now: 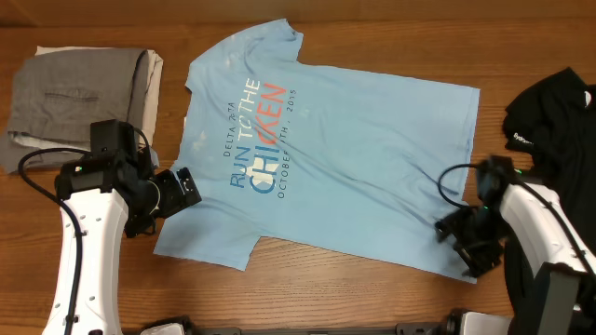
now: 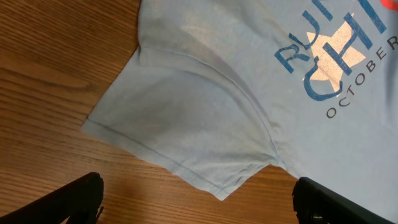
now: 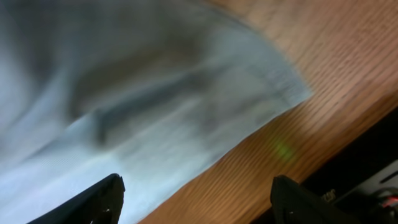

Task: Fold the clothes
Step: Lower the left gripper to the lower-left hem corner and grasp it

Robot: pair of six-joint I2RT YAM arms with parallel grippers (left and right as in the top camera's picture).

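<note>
Light blue "RUN TO THE CHICKEN" T-shirt (image 1: 326, 158) lies spread across the tabletop (image 1: 354, 293). The left gripper (image 1: 183, 191) is beside a sleeve and the right gripper (image 1: 456, 234) at a hem corner near the tabletop's front edge, both with jaws apart.

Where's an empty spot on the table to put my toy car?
Bare wood shows on the table beyond the T-shirt, beside the black garment, and along the near edge in front of the shirt. It is crowded between the grey trousers and the sleeve, where the left arm sits.
</note>
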